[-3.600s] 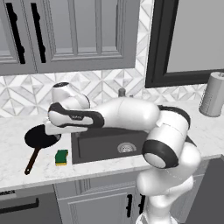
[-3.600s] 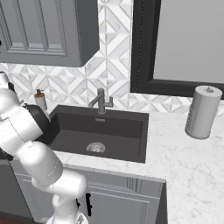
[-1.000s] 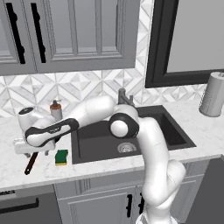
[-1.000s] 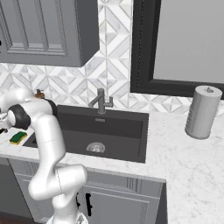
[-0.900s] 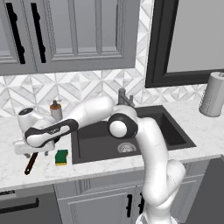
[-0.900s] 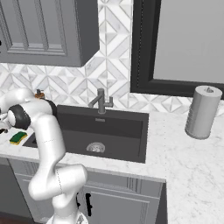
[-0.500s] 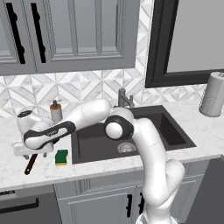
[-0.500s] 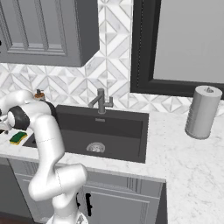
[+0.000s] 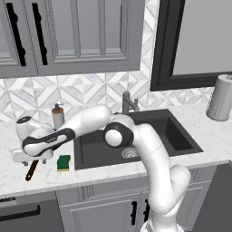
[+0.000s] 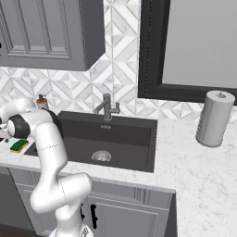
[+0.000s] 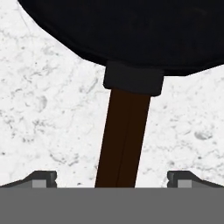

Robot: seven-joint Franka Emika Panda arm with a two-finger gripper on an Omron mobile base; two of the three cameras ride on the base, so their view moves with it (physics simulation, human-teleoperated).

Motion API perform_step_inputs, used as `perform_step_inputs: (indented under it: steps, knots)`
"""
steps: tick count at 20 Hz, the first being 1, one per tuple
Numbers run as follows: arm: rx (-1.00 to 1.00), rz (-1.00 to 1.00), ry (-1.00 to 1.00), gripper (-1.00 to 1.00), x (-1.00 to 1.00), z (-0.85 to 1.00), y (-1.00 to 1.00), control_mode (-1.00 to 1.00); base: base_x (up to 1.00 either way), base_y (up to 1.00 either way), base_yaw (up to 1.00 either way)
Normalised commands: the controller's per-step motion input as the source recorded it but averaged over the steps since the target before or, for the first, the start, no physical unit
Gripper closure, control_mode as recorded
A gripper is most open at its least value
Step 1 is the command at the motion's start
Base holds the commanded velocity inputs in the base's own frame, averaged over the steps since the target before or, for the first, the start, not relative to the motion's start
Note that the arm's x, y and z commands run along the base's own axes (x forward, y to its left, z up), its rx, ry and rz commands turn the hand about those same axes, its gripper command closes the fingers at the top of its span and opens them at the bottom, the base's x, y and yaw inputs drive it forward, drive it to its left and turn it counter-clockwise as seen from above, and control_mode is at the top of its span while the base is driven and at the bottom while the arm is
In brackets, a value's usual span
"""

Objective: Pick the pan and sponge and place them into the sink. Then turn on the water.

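The pan (image 11: 122, 30) is a black disc across the top of the hand view, and its reddish-brown handle (image 11: 124, 140) runs down toward the hand. My gripper (image 11: 113, 179) is open, with one dark fingertip (image 11: 43, 178) on each side of the handle and not touching it. In the left base view the hand (image 9: 25, 156) sits low over the counter and covers the pan's body, so just the handle end (image 9: 31, 170) sticks out. The green sponge (image 9: 63, 162) (image 10: 18, 146) lies right of the handle, beside the dark sink (image 9: 181, 136) (image 10: 139, 134). No water runs from the faucet (image 9: 128, 103) (image 10: 107, 109).
A soap bottle (image 9: 57, 116) (image 10: 42, 102) stands at the back wall behind the hand. A grey paper towel roll (image 9: 220, 103) (image 10: 213, 119) stands on the counter far right. Wall cabinets (image 9: 68, 36) hang above. My arm stretches across the sink's left edge.
The arm has swung left from above the sink's edge to over the pan. In the last second the hand sank slightly toward the handle. The jaws stayed open.
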Motion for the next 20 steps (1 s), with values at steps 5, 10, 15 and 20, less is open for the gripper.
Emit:
perform_step_inputs:
  steps: [5, 10, 15, 20]
  knots:
    - [0.0, 0.0, 0.0, 1.0, 0.08, -0.05, 0.1, -1.0, 0.0, 0.0, 0.0]
    - [0.0, 0.0, 0.02, 1.0, 0.0, 0.0, 0.0, -1.0, 0.0, 0.0, 0.0]
    - [0.0, 0.0, 0.0, 1.0, 0.0, 0.0, 0.0, -1.0, 0.0, 0.0, 0.0]
    - [0.0, 0.0, 0.0, 1.0, 0.0, 0.0, 0.0, -1.0, 0.0, 0.0, 0.0]
